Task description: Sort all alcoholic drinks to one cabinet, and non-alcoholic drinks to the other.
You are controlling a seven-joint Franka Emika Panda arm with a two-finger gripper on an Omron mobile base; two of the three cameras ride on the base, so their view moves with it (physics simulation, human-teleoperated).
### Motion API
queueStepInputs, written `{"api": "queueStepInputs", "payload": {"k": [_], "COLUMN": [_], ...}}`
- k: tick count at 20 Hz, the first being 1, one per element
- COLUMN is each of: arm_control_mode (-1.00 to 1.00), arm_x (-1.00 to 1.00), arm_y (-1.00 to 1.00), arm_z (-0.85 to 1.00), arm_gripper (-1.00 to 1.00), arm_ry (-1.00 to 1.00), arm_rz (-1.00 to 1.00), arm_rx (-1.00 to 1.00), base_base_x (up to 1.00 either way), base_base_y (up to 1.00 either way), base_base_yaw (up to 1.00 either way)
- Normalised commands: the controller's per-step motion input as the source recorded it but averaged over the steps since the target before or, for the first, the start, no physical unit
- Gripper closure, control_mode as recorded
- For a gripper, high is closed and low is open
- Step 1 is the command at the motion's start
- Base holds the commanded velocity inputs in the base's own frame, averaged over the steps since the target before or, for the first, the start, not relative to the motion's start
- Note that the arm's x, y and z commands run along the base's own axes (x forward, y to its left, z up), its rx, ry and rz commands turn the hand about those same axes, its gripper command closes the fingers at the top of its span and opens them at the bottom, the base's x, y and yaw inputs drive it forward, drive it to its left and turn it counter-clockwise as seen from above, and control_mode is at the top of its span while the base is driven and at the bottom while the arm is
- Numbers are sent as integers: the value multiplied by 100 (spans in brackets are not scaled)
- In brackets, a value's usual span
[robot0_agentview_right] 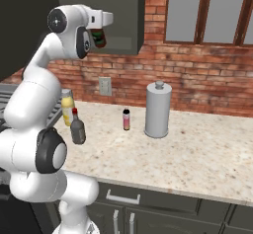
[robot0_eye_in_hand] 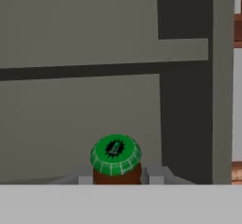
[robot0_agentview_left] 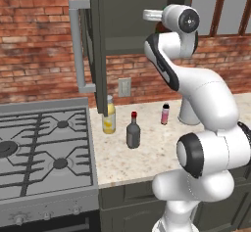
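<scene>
The claw (robot0_eye_in_hand: pixel 116 176) is closed on the brown beer bottle (robot0_eye_in_hand: pixel 116 158), facing the open cabinet (robot0_agentview_left: pixel 128 18). I judge it should keep the bottle upright and set it fully on the inner shelf (robot0_agentview_left: pixel 130 44) before releasing.

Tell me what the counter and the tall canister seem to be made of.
Counter: looks like polished stone, perhaps granite; pale beige with fine dark speckles. Canister: seems brushed metal; even grey with soft sheen, and a knobbed lid. Rendered, so both are guesses.
</scene>
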Motion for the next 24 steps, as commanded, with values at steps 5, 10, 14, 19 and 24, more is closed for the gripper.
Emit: {"api": "queueStepInputs", "payload": {"k": [5, 10, 14, 19, 24], "arm_control_mode": [-100, -100, -100, -100, -100], "arm_x": [7, 5, 9, 14, 26], "arm_y": [-7, -10, -5, 0, 0], "arm_z": [-4, -10, -16, -12, -2], "arm_gripper": [100, 100, 100, 100, 100], "arm_ry": [0, 0, 3, 1, 0], "arm_rz": [-3, -2, -1, 0, 0], "arm_rx": [0, 1, 3, 2, 0], "base_base_x": [0, 0, 0, 0, 0], "base_base_y": [0, 0, 0, 0, 0], "base_base_yaw": [0, 0, 0, 0, 0]}}
